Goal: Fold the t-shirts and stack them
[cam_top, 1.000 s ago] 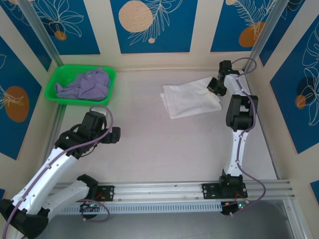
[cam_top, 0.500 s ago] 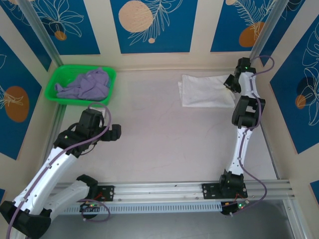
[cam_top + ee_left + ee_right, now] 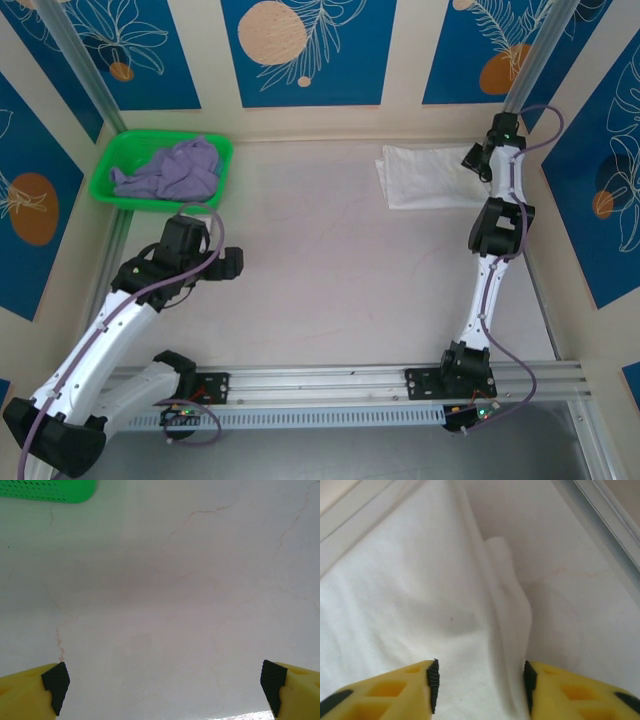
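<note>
1 green basket (image 3: 140, 199), far left of the table (image 3: 330, 260): holds 1 lavender tee (image 3: 170, 170), crumpled, unfolded. 2 tees total; the white tee (image 3: 430, 177) lies folded flat on the table at far right, well apart from the basket. Right gripper (image 3: 480, 680) sits over the white tee's right edge, jaws partly apart, straddling a raised fold, not pinching it. Left gripper (image 3: 162, 680) has its jaws wide apart over bare table near the basket, holding nothing.

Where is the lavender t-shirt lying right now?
In the top view, the lavender t-shirt lies bunched in the green basket, far left on the table.
</note>
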